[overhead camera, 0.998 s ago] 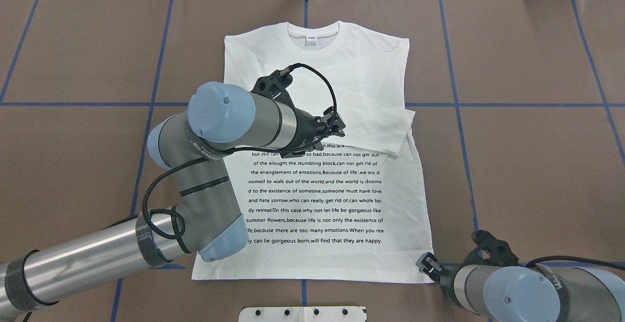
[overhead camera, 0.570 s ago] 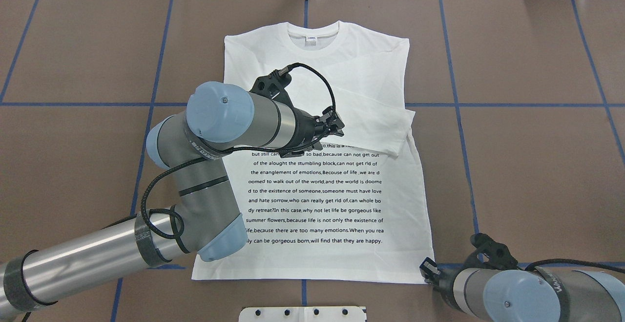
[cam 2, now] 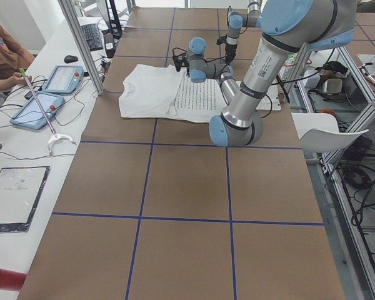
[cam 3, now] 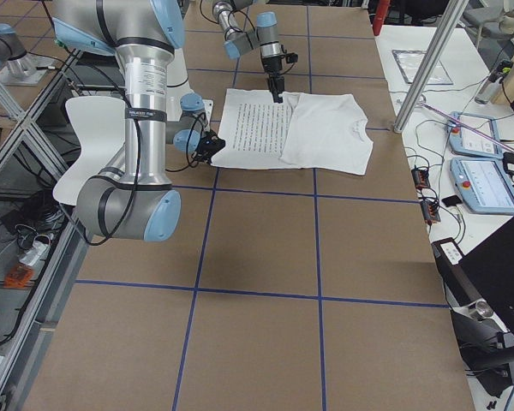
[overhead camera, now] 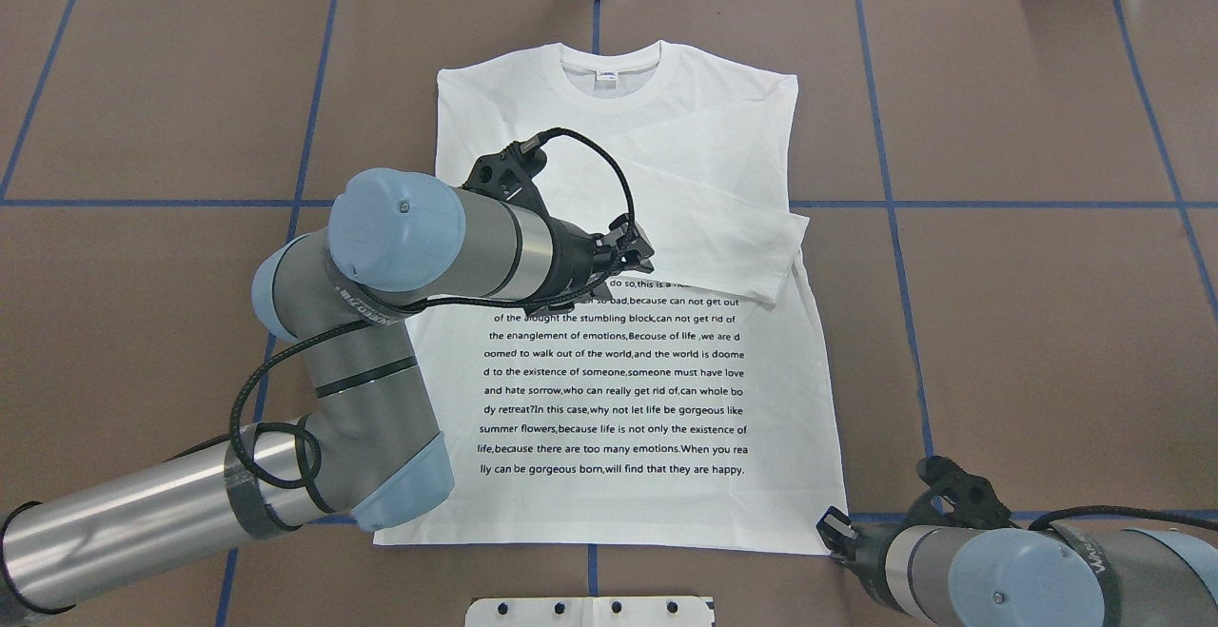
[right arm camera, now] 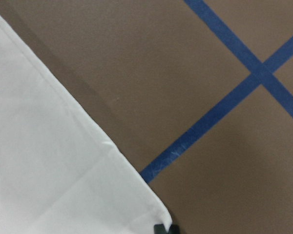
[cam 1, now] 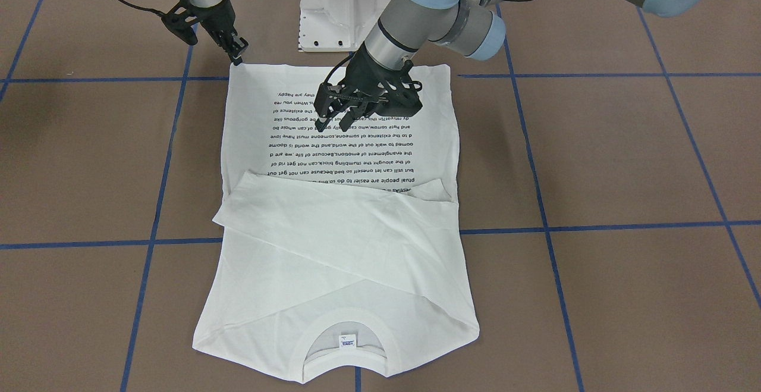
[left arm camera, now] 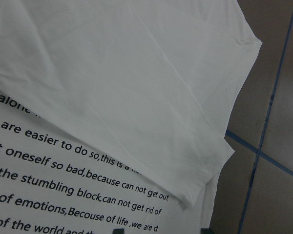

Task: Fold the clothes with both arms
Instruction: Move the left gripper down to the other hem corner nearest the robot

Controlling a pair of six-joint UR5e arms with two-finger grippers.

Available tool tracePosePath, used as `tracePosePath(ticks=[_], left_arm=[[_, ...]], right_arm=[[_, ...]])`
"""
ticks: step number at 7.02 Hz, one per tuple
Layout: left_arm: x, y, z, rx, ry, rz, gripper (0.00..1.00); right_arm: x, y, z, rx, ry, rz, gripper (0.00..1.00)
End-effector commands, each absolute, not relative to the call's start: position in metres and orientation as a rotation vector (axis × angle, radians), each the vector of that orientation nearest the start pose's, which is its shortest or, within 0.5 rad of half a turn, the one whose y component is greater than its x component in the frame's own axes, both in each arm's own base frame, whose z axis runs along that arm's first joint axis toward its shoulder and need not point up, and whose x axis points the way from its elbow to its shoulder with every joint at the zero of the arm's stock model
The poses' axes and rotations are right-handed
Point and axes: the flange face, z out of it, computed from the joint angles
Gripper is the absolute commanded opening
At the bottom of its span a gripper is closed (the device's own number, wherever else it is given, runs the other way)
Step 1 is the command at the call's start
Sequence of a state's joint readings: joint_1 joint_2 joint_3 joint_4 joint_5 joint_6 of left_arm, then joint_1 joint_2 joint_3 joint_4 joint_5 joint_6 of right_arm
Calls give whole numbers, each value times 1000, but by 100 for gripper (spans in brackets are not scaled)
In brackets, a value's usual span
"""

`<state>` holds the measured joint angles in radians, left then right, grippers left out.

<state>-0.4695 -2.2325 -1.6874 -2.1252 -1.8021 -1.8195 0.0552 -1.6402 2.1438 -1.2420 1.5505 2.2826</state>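
left gripper [cam 1: 333,123]: spread, T-shirt [cam 1: 333,243] print below | right gripper [cam 1: 238,54]: hem corner [cam 1: 233,68] just beside, closed

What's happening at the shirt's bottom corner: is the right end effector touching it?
Cannot tell. In the front-facing view the right end effector sits right at the T-shirt hem corner; no view shows contact or a gap plainly.

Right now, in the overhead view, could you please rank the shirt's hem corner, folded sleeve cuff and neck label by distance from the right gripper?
1. Hem corner, beside the right gripper, near right.
2. Folded sleeve cuff, mid-shirt, right side.
3. Neck label, at the far collar.
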Motion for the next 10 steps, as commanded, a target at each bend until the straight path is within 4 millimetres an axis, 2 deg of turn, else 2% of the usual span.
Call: tracePosePath(ticks=[1, 2, 3, 5, 6, 7, 8, 9, 10], left_arm=[[531, -315, 186, -23, 1199, -471, 61], [505, -286, 223, -44, 1121, -459, 61], [501, -255, 276, -85, 1021, -459, 61], [494, -228, 331, -117, 914, -452, 60], [493, -225, 334, -149, 905, -486, 59], [487, -219, 326, -197, 910, -502, 58], [494, -203, 334, -224, 883, -505, 58], [492, -200, 340, -231, 870, -515, 58], [495, -185, 348, -255, 848, -529, 58]], right_arm=[[-445, -160, 384, -259, -828, 731, 0], [-443, -161, 381, -261, -834, 732, 0], [-442, -161, 382, -261, -831, 733, 0], [-438, -171, 380, -257, -838, 752, 0], [-436, -171, 380, -259, -836, 751, 0], [-436, -171, 379, -261, -840, 750, 0], [-437, -171, 378, -260, -842, 751, 0], [-436, -171, 380, -258, -838, 751, 0], [-436, -171, 380, -258, -838, 751, 0]])
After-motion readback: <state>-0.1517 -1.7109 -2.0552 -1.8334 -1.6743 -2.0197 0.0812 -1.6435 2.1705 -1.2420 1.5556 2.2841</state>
